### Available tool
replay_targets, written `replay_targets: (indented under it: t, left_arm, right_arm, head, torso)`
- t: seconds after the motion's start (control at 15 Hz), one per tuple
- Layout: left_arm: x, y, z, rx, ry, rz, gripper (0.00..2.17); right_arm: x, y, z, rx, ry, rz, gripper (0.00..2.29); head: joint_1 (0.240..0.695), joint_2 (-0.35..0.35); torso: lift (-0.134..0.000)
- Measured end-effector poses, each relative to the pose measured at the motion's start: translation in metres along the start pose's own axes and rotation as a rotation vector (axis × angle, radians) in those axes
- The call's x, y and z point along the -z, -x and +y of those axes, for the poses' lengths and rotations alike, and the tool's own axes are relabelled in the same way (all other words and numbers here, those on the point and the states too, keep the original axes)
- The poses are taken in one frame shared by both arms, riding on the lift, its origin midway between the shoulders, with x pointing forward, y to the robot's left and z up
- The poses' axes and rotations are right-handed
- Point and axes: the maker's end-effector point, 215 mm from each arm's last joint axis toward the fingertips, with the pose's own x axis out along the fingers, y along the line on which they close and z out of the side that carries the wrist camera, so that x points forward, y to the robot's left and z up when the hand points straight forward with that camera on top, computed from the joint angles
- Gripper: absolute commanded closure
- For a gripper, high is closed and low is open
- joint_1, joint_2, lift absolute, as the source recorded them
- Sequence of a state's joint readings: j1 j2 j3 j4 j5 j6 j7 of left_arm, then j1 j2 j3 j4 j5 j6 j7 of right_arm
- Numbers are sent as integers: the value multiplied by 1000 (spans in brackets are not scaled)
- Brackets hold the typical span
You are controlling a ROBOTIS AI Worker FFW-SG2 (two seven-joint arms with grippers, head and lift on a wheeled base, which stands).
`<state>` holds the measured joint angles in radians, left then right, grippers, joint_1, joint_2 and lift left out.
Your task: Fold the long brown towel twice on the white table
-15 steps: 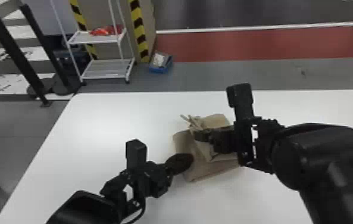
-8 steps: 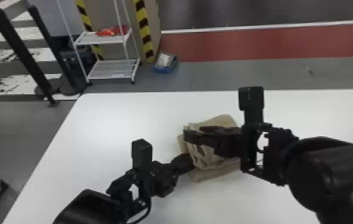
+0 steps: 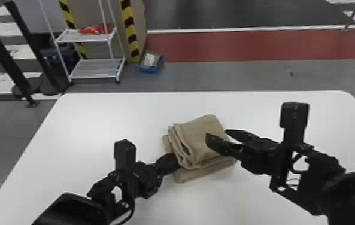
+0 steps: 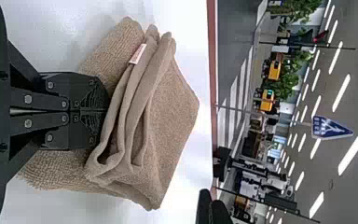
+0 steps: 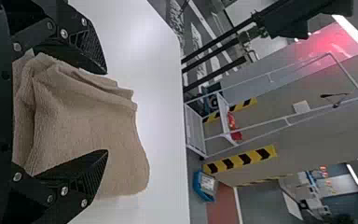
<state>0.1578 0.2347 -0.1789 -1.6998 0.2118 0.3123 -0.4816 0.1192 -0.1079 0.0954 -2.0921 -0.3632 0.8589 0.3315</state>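
Note:
The brown towel (image 3: 200, 137) is folded into a thick, slightly crooked bundle at mid-table, with bunched layers at its left edge. My left gripper (image 3: 176, 161) is shut against that left edge. In the left wrist view the left gripper (image 4: 106, 111) has its fingers together over the towel's lower layer, beside the upper folds (image 4: 168, 116). Above the towel's right part, my right gripper (image 3: 217, 133) stands open. Seen from the right wrist, the right gripper (image 5: 106, 112) has its fingers wide apart, with the towel (image 5: 84, 121) below and between them, not gripped.
The white table (image 3: 104, 119) surrounds the towel, its far edge well beyond it. Past the table, a white wire shelf (image 3: 95, 67) and a blue bin (image 3: 152, 63) stand on the floor, with black posts to their left.
My right gripper has opened, let go of the towel's upper layer and drawn back to the right. That layer now lies over the bundle. My left gripper has stayed at the towel's left edge.

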Motion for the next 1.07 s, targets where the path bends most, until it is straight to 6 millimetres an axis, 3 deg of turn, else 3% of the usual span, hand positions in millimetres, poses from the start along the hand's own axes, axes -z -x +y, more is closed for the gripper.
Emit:
replay_targets:
  t: [0.2, 0.4, 0.73, 1.07]
  left_arm:
    - [-2, 0, 0, 0, -1, -3, 2142]
    - [-2, -1, -1, 1, -2, -4, 2142]
    - [-2, 1, 0, -2, -1, -6, 2142]
    - [-4, 4, 0, -3, -5, -15, 2138]
  right_arm:
    - [0, 33, -23, 45, 60, -83, 2250]
    - [17, 53, -24, 61, 81, -99, 2250]
    - [48, 64, -20, 41, 72, -107, 2250]
    - [81, 60, -43, 56, 52, -40, 2250]
  head:
    - [695, 2]
    - [695, -21]
    - [695, -21]
    - [695, -33]
  torso:
    - [-123]
    - [-123]
    - [-123]
    - [-123]
